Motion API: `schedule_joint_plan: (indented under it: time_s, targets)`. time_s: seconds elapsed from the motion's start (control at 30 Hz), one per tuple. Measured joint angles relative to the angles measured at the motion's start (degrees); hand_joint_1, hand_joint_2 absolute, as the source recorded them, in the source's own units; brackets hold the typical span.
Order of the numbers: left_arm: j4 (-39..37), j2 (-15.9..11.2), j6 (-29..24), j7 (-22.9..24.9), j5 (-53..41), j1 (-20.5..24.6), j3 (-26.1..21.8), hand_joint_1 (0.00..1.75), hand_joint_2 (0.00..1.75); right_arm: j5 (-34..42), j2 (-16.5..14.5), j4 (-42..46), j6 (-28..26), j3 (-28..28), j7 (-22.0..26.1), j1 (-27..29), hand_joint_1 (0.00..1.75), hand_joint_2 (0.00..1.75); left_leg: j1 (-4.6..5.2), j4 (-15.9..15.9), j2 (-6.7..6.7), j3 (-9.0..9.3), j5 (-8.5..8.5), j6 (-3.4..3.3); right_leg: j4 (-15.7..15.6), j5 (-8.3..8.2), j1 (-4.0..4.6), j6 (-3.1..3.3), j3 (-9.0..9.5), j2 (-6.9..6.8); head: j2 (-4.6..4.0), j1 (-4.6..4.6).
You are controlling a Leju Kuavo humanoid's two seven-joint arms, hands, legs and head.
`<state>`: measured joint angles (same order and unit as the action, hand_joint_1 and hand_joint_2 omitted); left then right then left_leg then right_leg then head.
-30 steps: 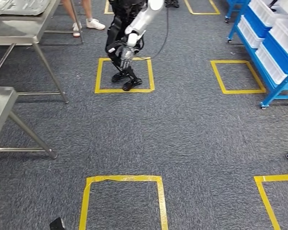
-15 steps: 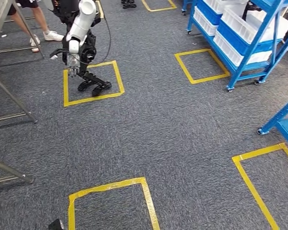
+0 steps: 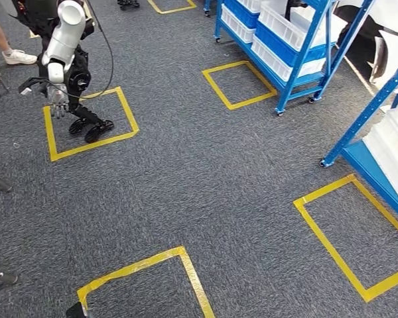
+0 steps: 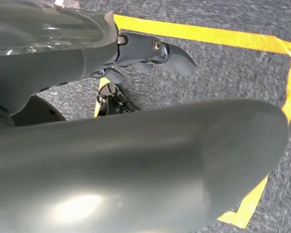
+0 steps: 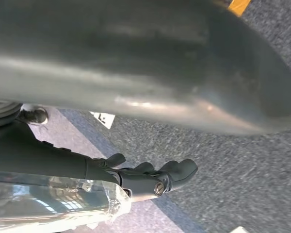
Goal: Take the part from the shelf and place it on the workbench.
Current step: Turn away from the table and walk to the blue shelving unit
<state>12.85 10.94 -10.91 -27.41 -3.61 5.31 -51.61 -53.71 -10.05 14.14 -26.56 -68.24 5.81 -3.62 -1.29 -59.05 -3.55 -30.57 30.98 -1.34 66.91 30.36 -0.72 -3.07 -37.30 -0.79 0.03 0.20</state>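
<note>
More of the shelves in view now; camera turned right.

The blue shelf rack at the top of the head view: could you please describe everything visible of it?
The blue shelf rack is a painted metal frame with slanted uprights and tilted tiers that hold white plastic bins side by side. It stands on small castors on the grey carpet, just behind a yellow tape square. Its top is cut off by the picture's edge.

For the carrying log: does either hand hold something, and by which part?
Nothing is held. The left hand and the right hand have fingers apart from the thumb, only carpet between.
</note>
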Motion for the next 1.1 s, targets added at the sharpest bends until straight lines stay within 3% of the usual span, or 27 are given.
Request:
schedule_joint_plan:
  time_s: [0.07,0.1,0.2,0.27,0.33,0.4,0.43,0.47,0.5,0.57,0.63,0.7,0.77,0.83,0.9,0.93,0.97,1.0,1.07,1.1]
  targets:
    - [0.0,0.0,0.0,0.0,0.0,0.0,0.0,0.00,0.00,-0.1,0.0,0.0,0.0,0.0,0.0,-0.1,0.00,0.00,0.19,0.0,-1.07,0.65,0.55,0.54,-6.4,-2.44,0.57,0.81,3.10,-1.92,0.00,-0.03]
    - [0.0,0.0,0.0,0.0,0.0,0.1,-0.1,0.00,0.00,-0.1,0.0,0.0,0.1,0.1,0.0,-0.2,0.00,0.00,0.28,0.1,-1.56,0.86,0.75,0.82,-7.9,-2.68,0.88,1.25,3.73,-2.47,0.00,-0.06]
    - [0.0,0.2,0.0,0.1,0.0,0.3,-0.1,0.00,0.00,-0.2,0.0,0.0,0.1,0.3,0.0,-0.1,0.00,0.00,0.25,0.5,-2.39,1.59,1.17,1.65,-8.4,-2.56,1.08,2.34,3.82,-1.15,-0.01,-0.09]
    - [0.0,0.2,0.0,0.1,0.0,0.4,-0.2,0.00,0.00,-0.4,0.0,0.0,0.2,0.5,0.0,0.0,0.00,0.00,0.15,-1.6,-0.34,0.96,2.82,2.02,-9.0,-2.78,0.73,3.11,4.18,-0.01,-0.01,-0.14]
    - [0.0,0.2,0.0,0.1,0.0,0.3,-0.3,0.00,0.00,-0.4,0.0,0.0,0.2,0.6,0.0,-0.2,0.00,0.00,0.13,-8.1,2.15,-2.27,6.05,2.08,-9.2,-2.80,0.57,3.68,4.35,1.31,-0.01,-0.22]
    - [0.0,0.2,0.0,0.2,0.0,0.1,-0.5,0.00,0.00,-0.5,0.0,0.0,0.2,0.6,0.0,-0.3,0.00,0.00,0.19,-14.4,2.80,-5.84,7.75,2.05,-9.2,-2.67,0.65,3.92,4.52,2.92,0.00,-0.26]
    - [0.0,0.2,0.0,0.2,0.0,0.1,-0.6,0.00,0.00,-0.5,0.0,0.0,0.2,0.6,-0.1,-0.3,0.00,0.00,0.20,-14.9,2.92,-6.57,6.98,2.00,-9.2,-2.58,0.67,3.92,4.69,3.80,0.00,-0.26]
    - [0.0,0.2,-0.1,0.2,0.0,0.1,-0.6,0.00,0.00,-0.5,0.0,0.0,0.2,0.6,-0.1,-0.2,0.00,0.00,0.20,-13.3,3.10,-6.29,5.13,1.88,-9.2,-2.47,0.68,3.88,4.93,4.69,0.00,-0.26]
    - [0.0,0.2,-0.1,0.2,0.0,0.1,-0.6,0.00,0.00,-0.5,0.0,0.0,0.2,0.6,-0.1,-0.2,0.00,0.00,0.17,-10.0,3.68,-5.23,2.60,1.72,-9.1,-2.32,0.67,3.77,5.20,5.56,0.00,-0.27]
    - [0.0,0.1,-0.1,0.3,0.0,0.1,-0.7,0.00,0.00,-0.6,0.0,-0.1,0.2,0.6,-0.1,-0.2,0.00,0.00,-0.02,-3.3,6.47,-2.87,-1.01,1.31,-8.9,-2.01,0.67,3.37,5.41,7.11,0.00,-0.22]
    - [0.0,0.1,-0.1,0.3,-0.1,0.2,-0.7,0.00,0.00,-0.6,-0.1,-0.2,0.2,0.6,-0.2,-0.1,0.00,0.00,0.01,-0.7,8.33,-1.97,-1.57,1.00,-8.8,-1.97,0.45,2.70,5.05,8.35,0.00,-0.20]
    - [0.0,0.2,-0.1,0.3,0.0,0.3,-0.7,0.00,0.00,-0.6,0.0,-0.2,0.2,0.6,-0.2,0.2,0.00,0.00,0.10,-0.2,7.42,-1.65,-1.59,0.59,-8.9,-1.95,0.14,1.92,4.78,9.19,-0.01,-0.24]
    - [0.0,0.3,-0.1,0.3,0.0,0.4,-0.7,0.00,0.00,-0.6,0.0,-0.3,0.2,0.6,-0.2,0.2,0.00,0.00,-0.08,0.3,5.98,-1.18,-1.63,-0.01,-7.3,-0.81,0.25,1.20,4.07,6.64,0.00,-0.11]
    - [0.0,0.3,0.0,0.3,0.0,0.3,-0.7,0.00,0.00,-0.7,-0.1,-0.3,0.3,0.7,-0.2,-0.1,0.00,0.00,-0.13,0.5,4.20,-0.77,-1.41,-0.43,-1.3,2.09,0.27,0.55,1.09,2.76,0.00,0.04]
    - [0.0,0.4,0.0,0.3,0.0,0.1,-0.7,0.00,0.00,-0.7,-0.1,-0.3,0.4,0.7,-0.2,-0.2,0.00,0.00,-0.09,0.5,2.39,-0.47,-1.06,-0.55,5.6,4.30,-0.06,0.08,-2.65,1.41,0.01,0.05]
    - [0.0,0.4,0.0,0.3,0.0,0.1,-0.7,0.00,0.00,-0.8,-0.1,-0.3,0.4,0.7,-0.2,-0.2,0.00,0.00,-0.08,0.5,1.62,-0.30,-0.86,-0.51,6.8,4.06,-0.18,-0.07,-3.44,1.17,0.01,0.05]
    - [0.0,0.4,0.0,0.3,0.0,0.1,-0.7,0.00,0.00,-0.8,-0.1,-0.3,0.5,0.8,-0.2,-0.1,0.00,0.00,-0.09,0.5,0.98,-0.05,-0.64,-0.42,5.6,2.68,-0.25,-0.13,-2.98,0.96,0.00,0.05]
    - [0.0,0.4,0.0,0.3,0.0,0.1,-0.7,0.00,0.00,-0.8,0.0,-0.3,0.5,0.8,-0.2,0.0,0.00,0.00,-0.10,0.5,0.38,0.30,-0.38,-0.26,2.3,0.55,-0.25,-0.08,-1.44,0.52,-0.01,0.04]
    - [0.0,0.4,0.0,0.3,0.0,0.2,-0.7,0.00,0.00,-0.8,0.0,-0.3,0.6,0.9,-0.2,0.0,0.00,0.00,0.04,0.5,-0.71,1.02,0.21,0.25,-5.3,-2.69,0.18,0.47,2.25,-1.83,0.00,0.04]
    - [0.0,0.4,0.0,0.3,0.0,0.2,-0.7,0.00,0.00,-0.9,0.0,-0.3,0.7,0.9,-0.2,-0.1,0.00,0.00,0.16,0.5,-1.19,1.28,0.45,0.54,-7.5,-3.31,0.49,0.92,3.30,-2.74,0.00,0.02]
